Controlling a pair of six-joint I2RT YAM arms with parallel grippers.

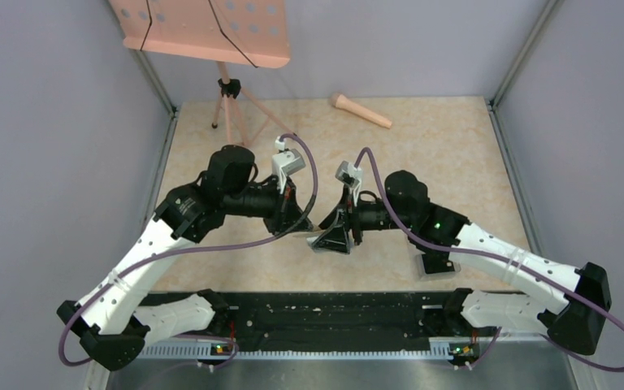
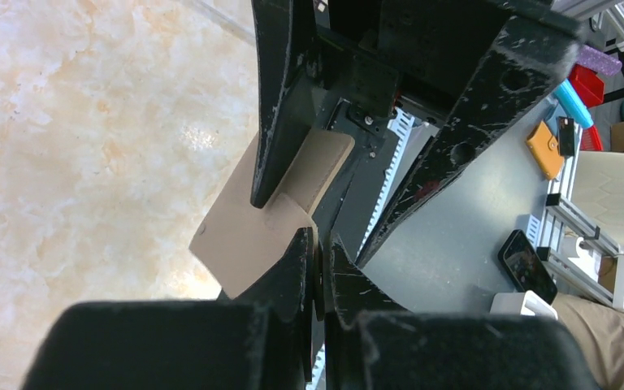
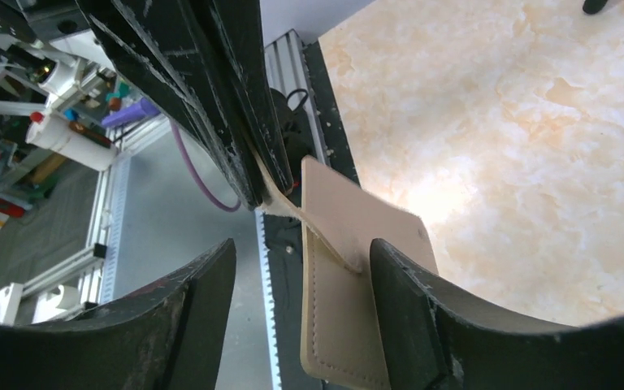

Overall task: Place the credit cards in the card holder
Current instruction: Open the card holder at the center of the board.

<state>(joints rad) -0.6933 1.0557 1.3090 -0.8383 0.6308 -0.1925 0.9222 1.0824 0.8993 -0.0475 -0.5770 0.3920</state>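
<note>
Two pincers meet at the centre of the top view. The left pincer (image 2: 318, 264) is clamped on the flap of the tan card holder (image 3: 357, 236). The right pincer (image 3: 302, 252) stands apart, with the holder between its fingers and close against one. The desk (image 1: 455, 146) spreads toward the upper frame, and a black rail (image 1: 333, 313) runs just below. From above the holder is only a sliver, and its inside is hidden.
</note>
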